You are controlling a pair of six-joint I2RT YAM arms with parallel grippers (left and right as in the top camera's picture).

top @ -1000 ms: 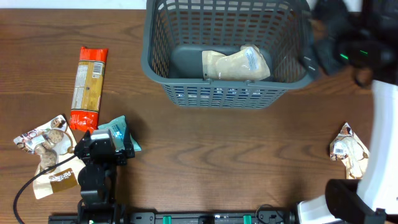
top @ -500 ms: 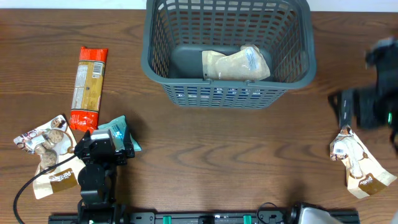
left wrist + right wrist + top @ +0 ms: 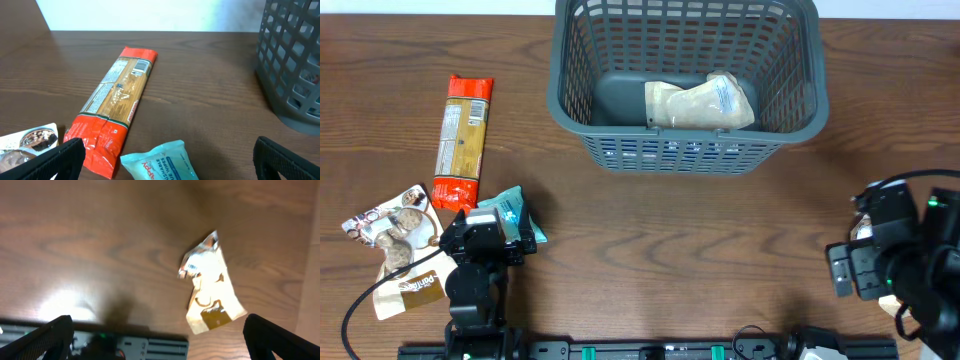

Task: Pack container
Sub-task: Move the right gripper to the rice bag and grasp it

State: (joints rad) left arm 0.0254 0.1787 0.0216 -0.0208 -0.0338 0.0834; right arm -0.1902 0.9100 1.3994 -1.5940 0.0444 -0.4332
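Note:
The dark grey lattice basket [image 3: 685, 148] stands at the back centre with a beige packet [image 3: 700, 103] lying on its floor. Its side shows in the left wrist view [image 3: 292, 65]. My left gripper [image 3: 490, 238] is open and empty at the front left, with a teal wipes packet [image 3: 160, 162] on the table beyond its fingers [image 3: 170, 167]. My right gripper [image 3: 880, 258] is open and empty at the front right, above a silver and beige snack packet [image 3: 210, 292]. The arm hides most of that packet in the overhead view.
An orange pasta packet [image 3: 463, 140] lies at the left, also in the left wrist view [image 3: 117, 97]. A cookie packet [image 3: 390, 228] with a brown label lies by the left arm. The table's front rail [image 3: 150, 345] is in the right wrist view.
My right arm has swung from beside the basket's right rim down to the front right, over the snack packet. The left arm has not moved.

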